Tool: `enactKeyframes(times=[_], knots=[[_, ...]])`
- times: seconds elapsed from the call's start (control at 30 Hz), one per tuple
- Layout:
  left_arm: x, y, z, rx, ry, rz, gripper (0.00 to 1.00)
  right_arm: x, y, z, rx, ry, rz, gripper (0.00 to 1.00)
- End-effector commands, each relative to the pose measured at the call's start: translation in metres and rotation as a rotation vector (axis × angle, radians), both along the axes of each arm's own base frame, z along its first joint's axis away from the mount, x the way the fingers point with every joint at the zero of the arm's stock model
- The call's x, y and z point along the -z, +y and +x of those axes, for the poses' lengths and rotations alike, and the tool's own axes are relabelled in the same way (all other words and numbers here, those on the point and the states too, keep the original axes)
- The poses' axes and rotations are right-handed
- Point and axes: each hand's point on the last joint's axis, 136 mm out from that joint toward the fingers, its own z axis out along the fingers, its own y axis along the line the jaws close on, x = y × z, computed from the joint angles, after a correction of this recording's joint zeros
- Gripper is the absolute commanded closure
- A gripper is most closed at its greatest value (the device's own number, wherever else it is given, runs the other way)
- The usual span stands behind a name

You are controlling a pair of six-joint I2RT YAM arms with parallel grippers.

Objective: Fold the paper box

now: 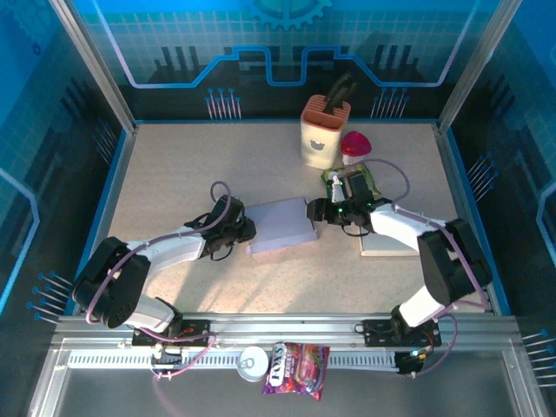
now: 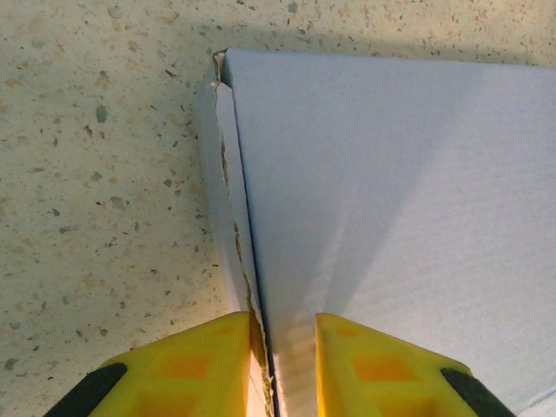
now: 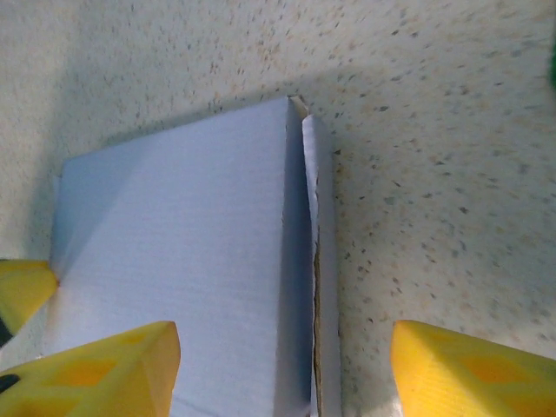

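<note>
The paper box (image 1: 280, 224) lies in the middle of the table (image 1: 174, 174), pale lavender, its top flat and smooth, its side seams ragged. The left gripper (image 2: 282, 334) stands partly open astride the box's left wall; the right gripper (image 3: 282, 340) stands wide open astride the right wall

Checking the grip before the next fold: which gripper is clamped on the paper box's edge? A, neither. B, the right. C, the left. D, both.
A: the left gripper has its jaws still partly open around the paper box wall, while the right gripper has its jaws wide apart around the opposite edge.
</note>
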Motion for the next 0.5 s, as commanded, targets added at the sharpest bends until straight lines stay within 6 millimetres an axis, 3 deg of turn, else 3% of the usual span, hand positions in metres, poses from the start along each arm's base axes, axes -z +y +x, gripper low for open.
enactKeyframes(times=[0.0,0.47], knots=[[0.009,0.007,-0.004,0.018,0.01,0.039,0.76,0.004,0.016,0.001,-0.122,0.018,0.018,0.38],[0.02,0.006,-0.005,0.032,0.033,0.039,0.77,0.042,0.022,-0.015,-0.174,0.112,-0.073,0.58]])
